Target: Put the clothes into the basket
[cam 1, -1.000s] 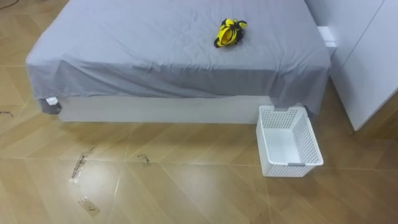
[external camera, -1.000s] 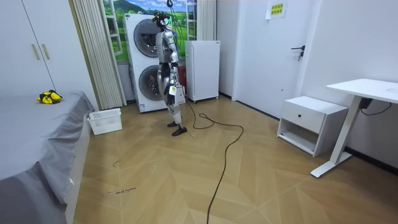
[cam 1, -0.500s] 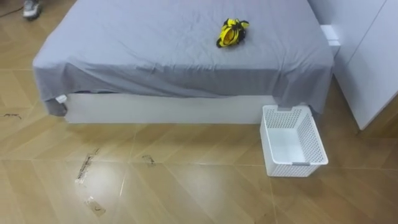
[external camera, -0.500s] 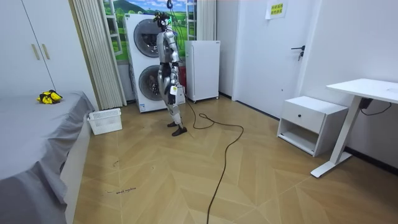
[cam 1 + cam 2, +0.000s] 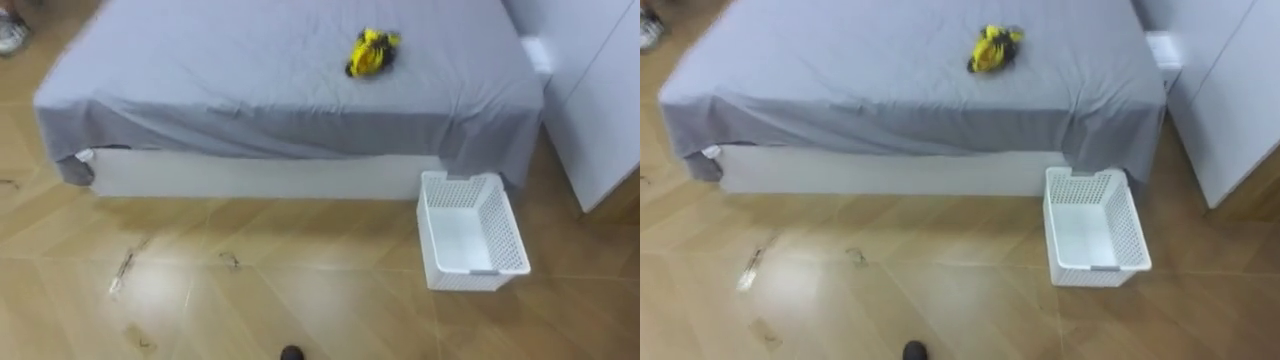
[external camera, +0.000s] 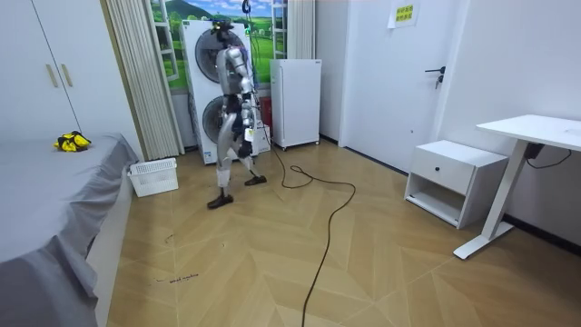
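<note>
A yellow and black bundle of clothes (image 5: 370, 50) lies on the grey bed (image 5: 240, 90), near its right end. The white mesh basket (image 5: 426, 235) stands empty on the floor at the bed's right corner, open side up. In the room view I am in mid-stride on the wooden floor, in front of the stacked washing machines (image 6: 201, 86). I face the basket (image 6: 152, 177) and the bed, some steps away from both. My left hand (image 6: 247, 134) hangs by my hip, too small to read. My right hand is at my other side, just as small.
A white wardrobe (image 5: 600, 100) stands right of the bed, close to the basket. A shoe (image 5: 10, 30) shows on the floor beyond the bed's left end. Behind me are a small fridge (image 6: 297, 100), a nightstand (image 6: 454, 177) and a desk (image 6: 531, 136).
In the room view I have taken a step towards the bed and the basket. The eye view has shifted with the walk. The clothes and the basket have stayed in place.
</note>
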Tool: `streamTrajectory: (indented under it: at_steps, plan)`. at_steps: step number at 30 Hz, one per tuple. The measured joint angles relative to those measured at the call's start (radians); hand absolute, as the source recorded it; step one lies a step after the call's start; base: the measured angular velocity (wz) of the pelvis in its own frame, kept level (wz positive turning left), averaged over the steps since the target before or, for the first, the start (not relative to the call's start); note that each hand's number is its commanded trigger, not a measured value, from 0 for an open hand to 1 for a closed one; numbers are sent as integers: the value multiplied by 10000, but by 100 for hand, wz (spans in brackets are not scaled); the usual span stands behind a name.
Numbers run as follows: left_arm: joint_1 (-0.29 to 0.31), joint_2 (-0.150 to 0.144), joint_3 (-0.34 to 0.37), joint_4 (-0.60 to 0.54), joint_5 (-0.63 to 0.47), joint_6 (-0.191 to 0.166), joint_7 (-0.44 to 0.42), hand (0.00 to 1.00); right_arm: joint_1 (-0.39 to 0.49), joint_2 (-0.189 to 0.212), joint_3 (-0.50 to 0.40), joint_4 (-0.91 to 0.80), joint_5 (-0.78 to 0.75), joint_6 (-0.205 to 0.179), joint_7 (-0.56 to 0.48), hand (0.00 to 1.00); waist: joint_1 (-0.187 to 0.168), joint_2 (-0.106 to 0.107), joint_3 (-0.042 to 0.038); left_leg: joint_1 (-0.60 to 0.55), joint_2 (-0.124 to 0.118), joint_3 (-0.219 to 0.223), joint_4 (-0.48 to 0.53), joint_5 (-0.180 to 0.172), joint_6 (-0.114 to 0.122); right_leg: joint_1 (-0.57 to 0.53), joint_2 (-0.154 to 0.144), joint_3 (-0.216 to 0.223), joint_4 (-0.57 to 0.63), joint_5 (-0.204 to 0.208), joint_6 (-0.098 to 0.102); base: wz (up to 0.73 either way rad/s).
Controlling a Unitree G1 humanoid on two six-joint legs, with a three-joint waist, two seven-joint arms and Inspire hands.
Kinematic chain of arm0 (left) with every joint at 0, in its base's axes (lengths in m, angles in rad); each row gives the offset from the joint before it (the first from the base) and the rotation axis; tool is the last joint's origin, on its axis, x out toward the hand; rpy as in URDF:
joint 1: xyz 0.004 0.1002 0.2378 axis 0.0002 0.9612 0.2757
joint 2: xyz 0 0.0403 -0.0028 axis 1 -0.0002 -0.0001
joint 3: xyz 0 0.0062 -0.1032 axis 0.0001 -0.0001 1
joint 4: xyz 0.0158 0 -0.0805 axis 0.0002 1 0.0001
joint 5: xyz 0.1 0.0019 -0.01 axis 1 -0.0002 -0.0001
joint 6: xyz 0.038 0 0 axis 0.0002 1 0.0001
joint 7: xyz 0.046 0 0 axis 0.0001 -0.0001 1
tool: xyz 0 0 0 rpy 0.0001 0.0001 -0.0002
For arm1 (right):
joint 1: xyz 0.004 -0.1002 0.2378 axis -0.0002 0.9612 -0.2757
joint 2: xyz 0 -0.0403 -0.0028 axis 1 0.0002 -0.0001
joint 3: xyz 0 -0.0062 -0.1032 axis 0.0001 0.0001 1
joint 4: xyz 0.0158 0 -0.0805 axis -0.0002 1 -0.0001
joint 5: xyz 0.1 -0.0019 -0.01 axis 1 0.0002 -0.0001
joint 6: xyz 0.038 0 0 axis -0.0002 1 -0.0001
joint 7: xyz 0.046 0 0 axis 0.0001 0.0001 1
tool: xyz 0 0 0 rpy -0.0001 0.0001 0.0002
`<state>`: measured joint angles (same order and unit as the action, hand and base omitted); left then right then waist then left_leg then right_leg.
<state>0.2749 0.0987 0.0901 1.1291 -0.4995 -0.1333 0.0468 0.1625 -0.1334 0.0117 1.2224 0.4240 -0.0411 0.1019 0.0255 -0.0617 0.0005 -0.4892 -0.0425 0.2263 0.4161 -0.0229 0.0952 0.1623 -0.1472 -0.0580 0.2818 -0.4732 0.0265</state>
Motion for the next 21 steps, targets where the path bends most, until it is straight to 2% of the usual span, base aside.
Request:
streamTrajectory:
  at_steps: [1,2,3,4,5,6,7,8,9,10,11,12,13,14,15,16,17,18,19,20,21]
  plan:
    - [-122,18,-52,-8,7,-39,-2,0,-61,41,-15,-92,5,-17,4,0,95,-93,93,-80,-61,177,680,-559,42,71,-162,-25,129,66,143,-20]
    - [-146,13,-67,-17,0,-50,-8,0,-26,57,-40,-224,30,-123,2,0,125,-84,86,-14,-42,283,1291,-1151,108,117,-293,-100,576,301,526,-23]
    - [-143,20,-94,-58,-5,-54,-30,0,-25,65,-42,-267,71,-191,-2,0,111,-72,87,84,-38,328,1508,-1416,143,98,-348,-100,989,448,590,-13]
    - [-147,57,-116,-114,-8,-83,-88,0,-10,96,-42,-327,98,-293,-50,0,95,-77,107,471,-66,443,1690,-1886,209,-107,-449,-80,2104,922,691,0]
    - [-206,74,-149,-109,-15,-162,-81,0,-5,104,-43,-451,146,-319,-125,0,79,-42,75,1059,-154,477,1450,-2264,237,-463,-565,-144,3537,1814,669,7]
    - [-244,75,-192,-110,-18,-208,-64,0,29,104,-44,-506,199,-338,-167,0,71,-28,52,1384,-232,449,1267,-2379,252,-666,-638,-202,4251,2464,626,16]
    - [-347,77,-352,-141,51,-280,-45,0,64,90,-48,-559,196,-348,-224,0,100,53,42,2059,-336,317,783,-2516,294,-1161,-688,-229,5467,3654,391,7]
    - [-462,33,-346,-221,242,-288,11,0,19,88,-48,-618,217,-345,-264,0,159,154,61,2707,-340,150,299,-2607,276,-1944,-553,-348,6529,3218,200,0]
    - [-504,11,-351,-273,332,-289,39,0,-75,85,-38,-696,249,-346,-277,0,236,259,103,3027,-323,54,43,-2626,251,-2373,-421,-499,6924,2849,29,0]
    - [-622,-10,-373,-303,431,-317,41,0,-107,92,-42,-971,362,-352,-330,0,223,449,121,3640,-232,-273,-393,-2665,223,-3218,-94,-863,7074,2169,-315,14]
    - [-671,24,-527,-448,499,-332,52,0,-152,110,-32,-1218,375,-347,-378,0,213,595,138,4147,-159,-669,-752,-2730,175,-4107,283,-1311,6695,1711,-382,25]
    - [-687,37,-584,-533,506,-340,50,0,-166,116,-31,-1378,377,-335,-429,0,191,641,147,4344,-124,-838,-862,-2774,151,-4477,418,-1499,6328,1605,-389,47]
    - [-737,42,-823,-695,506,-347,53,0,-179,120,-40,-1760,378,-325,-580,0,43,739,156,4754,-22,-1085,-1045,-2930,98,-5146,696,-1746,4985,1603,-421,57]
    - [-747,52,-1077,-789,512,-340,49,0,-188,105,-63,-2218,376,-335,-771,0,10,764,161,5229,4,-1293,-1362,-3069,32,-5528,839,-1800,3311,1831,-405,56]
    - [-787,41,-1194,-797,520,-331,30,0,-233,91,-69,-2381,375,-365,-842,0,20,779,158,5491,11,-1348,-1517,-3163,-17,-5642,876,-1837,2396,2115,-407,45]
    - [-769,-44,-1323,-793,604,-244,7,0,-368,87,-143,-2620,363,-504,-1025,0,13,934,168,6060,185,-1493,-1637,-3396,-135,-5768,997,-1954,1257,3295,-557,42]
    - [-690,-76,-1383,-840,656,-229,-40,0,-503,112,-151,-2762,368,-744,-1148,0,31,1001,105,6449,408,-1638,-1738,-3583,-318,-5706,1190,-1944,485,4304,-740,42]
    - [-675,-55,-1400,-868,688,-228,-84,0,-574,120,-154,-2910,373,-815,-1196,0,38,1082,30,6617,494,-1726,-1722,-3675,-430,-5662,1286,-1942,364,4690,-1047,31]
    - [-589,-14,-1458,-879,629,-227,-124,0,-766,104,-146,-3141,362,-1032,-1282,0,95,1102,-19,6734,677,-1751,-1595,-3804,-701,-5535,1444,-1958,718,4900,-1397,18]
    - [-540,-8,-1526,-902,545,-229,-164,0,-1035,107,-145,-3377,380,-1218,-1431,0,108,1313,46,6920,902,-1733,-1597,-3793,-1008,-5449,1521,-2306,1332,4579,-1535,14]
    - [-519,7,-1534,-913,542,-231,-197,0,-1157,117,-135,-3497,379,-1296,-1497,0,117,1359,53,7048,981,-1737,-1647,-3684,-1203,-5455,1502,-2397,1663,4367,-1616,18]
